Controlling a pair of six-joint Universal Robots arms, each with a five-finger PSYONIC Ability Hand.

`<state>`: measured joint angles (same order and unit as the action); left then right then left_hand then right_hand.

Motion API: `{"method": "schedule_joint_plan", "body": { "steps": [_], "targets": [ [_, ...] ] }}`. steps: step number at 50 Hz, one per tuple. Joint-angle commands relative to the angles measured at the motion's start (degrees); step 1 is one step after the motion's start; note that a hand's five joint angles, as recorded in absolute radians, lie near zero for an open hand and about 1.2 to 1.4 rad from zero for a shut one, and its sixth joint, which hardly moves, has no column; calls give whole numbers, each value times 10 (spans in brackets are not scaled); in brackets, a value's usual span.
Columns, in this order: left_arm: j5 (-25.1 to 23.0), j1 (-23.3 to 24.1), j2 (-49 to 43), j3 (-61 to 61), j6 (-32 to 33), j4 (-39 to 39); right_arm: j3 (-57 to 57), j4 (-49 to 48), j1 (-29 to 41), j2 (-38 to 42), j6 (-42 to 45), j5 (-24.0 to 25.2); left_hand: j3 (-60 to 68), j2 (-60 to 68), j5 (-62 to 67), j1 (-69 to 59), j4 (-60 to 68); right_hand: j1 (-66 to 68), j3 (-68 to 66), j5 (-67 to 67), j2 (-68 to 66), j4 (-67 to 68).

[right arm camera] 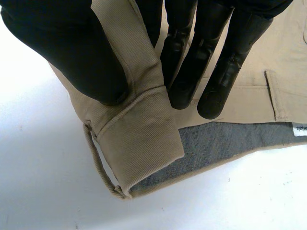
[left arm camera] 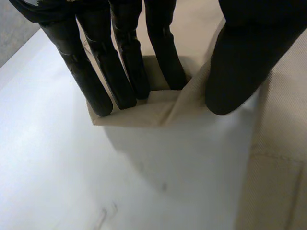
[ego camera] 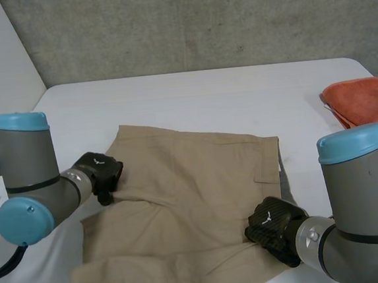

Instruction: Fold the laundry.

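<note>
Matt tan twill cloth, fine diagonal rib, on the shorts [ego camera: 192, 181]; grey woven lining [right arm camera: 230, 139] inside. Smooth white desk [ego camera: 205, 94], faint sheen. Black right robot hand [right arm camera: 196, 57], smooth semi-gloss finish. Orange towel [ego camera: 364, 99], soft napped cloth.

White table [ego camera: 198, 97] before grey concrete wall [ego camera: 198, 21]

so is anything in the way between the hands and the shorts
Nothing visible. The left hand and the right hand each pinch an edge of the khaki shorts; the orange cloth lies apart, off to the side.
</note>
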<state>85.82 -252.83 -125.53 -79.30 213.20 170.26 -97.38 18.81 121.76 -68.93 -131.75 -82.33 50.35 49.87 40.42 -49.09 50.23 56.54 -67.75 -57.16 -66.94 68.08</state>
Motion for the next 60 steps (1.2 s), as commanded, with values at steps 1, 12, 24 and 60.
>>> {"method": "schedule_joint_plan", "body": {
  "steps": [1,12,24,60],
  "targets": [
    [6,-4,14,-25,-9,13,-1,0,1,-1,0,0,-4,1,-5,-8,-3,235,-122,-128,-131,119],
    [6,-6,116,-75,-10,67,-1,-2,1,-2,-1,0,-87,-82,-87,74,-85,235,-122,-128,-131,119],
    [0,3,318,-223,-28,56,6,-10,-7,-6,-27,1,-280,-275,-281,267,-279,235,-122,-128,-131,119],
    [-19,23,324,-401,-60,61,-4,-36,-13,-16,-67,-13,296,301,296,-309,298,235,-122,-128,-131,119]
  ]
}}
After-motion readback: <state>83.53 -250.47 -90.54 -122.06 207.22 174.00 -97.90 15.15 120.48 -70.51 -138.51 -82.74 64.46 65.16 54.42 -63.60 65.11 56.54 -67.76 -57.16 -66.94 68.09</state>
